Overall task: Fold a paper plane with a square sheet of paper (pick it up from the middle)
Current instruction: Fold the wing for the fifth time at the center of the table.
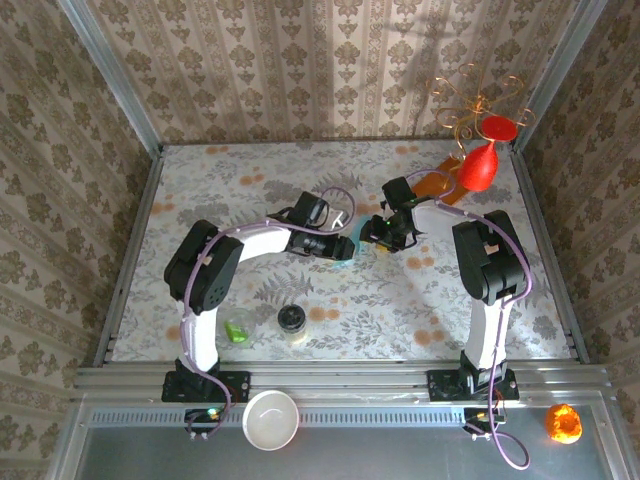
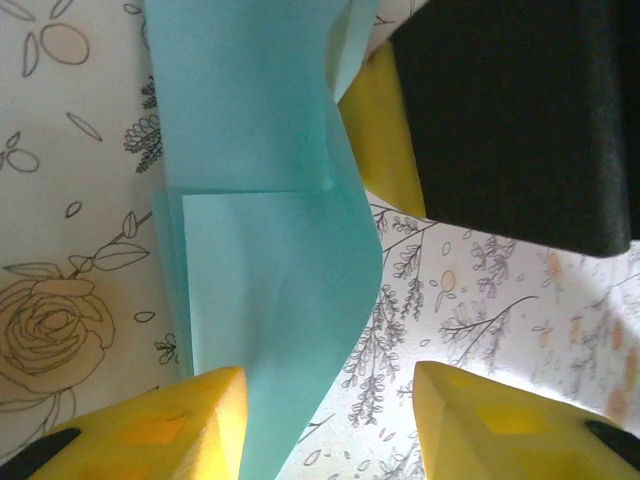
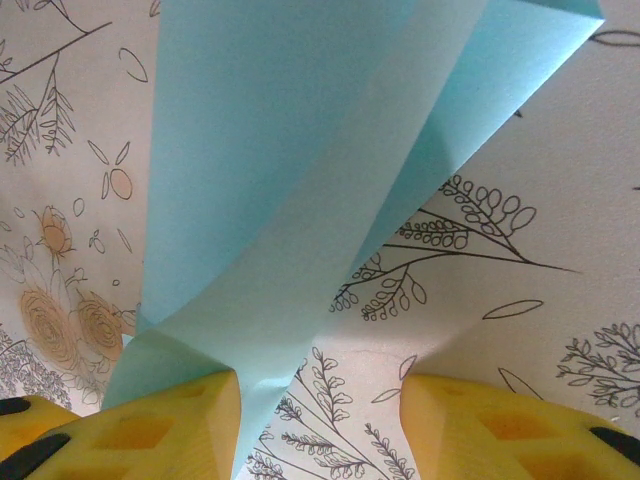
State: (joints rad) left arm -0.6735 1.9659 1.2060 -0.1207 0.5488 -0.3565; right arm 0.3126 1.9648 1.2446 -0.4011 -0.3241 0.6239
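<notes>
Square sheet of paper (image 2: 260,280): light blue, part-folded, 1 flap creased flat over the layer beneath. It lies mid-counter (image 1: 250,180) between the 2 arms.

Left pincer (image 2: 328,385): jaws apart, gripping nothing. The sheet touches 1 finger (image 2: 150,430) only, and bare counter shows across the rest of the gap.

Right pincer (image 3: 320,385): jaws likewise apart, no grip. A creased ridge of the sheet runs up from beside 1 finger (image 3: 150,430).

The 2 pincers sit close, tips facing, with the sheet between them. Dark-lidded jar (image 1: 291,320) stands near the front edge, well apart.
</notes>
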